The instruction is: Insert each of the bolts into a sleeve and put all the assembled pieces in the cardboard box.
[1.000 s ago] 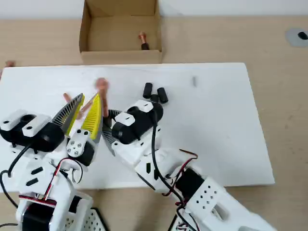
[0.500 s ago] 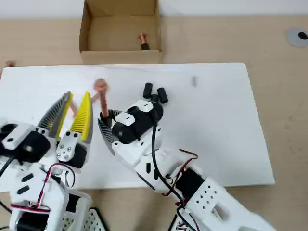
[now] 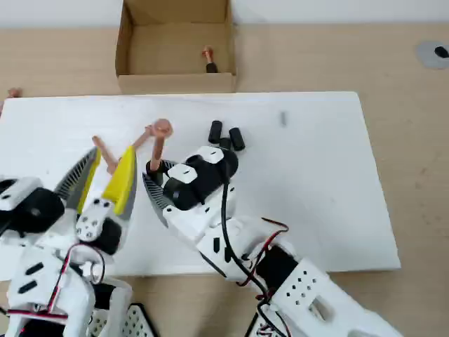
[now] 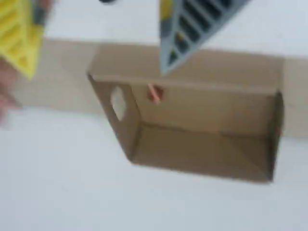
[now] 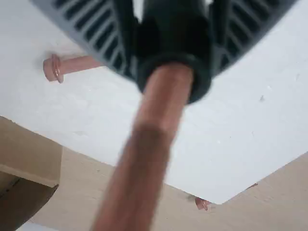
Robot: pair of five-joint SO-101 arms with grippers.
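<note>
On a white board [image 3: 302,182] laid across a wooden table, a copper bolt [image 3: 157,146] stands seated in a black sleeve [image 5: 174,45]. The pair is pinched between the fingers of the right gripper [image 3: 152,173] near the board's middle. That is well short of the cardboard box [image 3: 126,49] at the far edge, where one assembled piece [image 3: 209,60] already lies. The bolt looks only partly seated, with most of its shaft and its head jutting free. Since the grip appears to hold the sleeve alone, a tilt or jolt on the way to the box could let the bolt slide out. Just beside it, the left gripper [image 3: 112,152] hangs with its yellow and grey fingers spread above loose bolts [image 3: 142,137]. The arms are close enough that a swing toward the box could clip one against the other. Spare sleeves [image 3: 226,135] lie near the likely path and could be knocked away.
</note>
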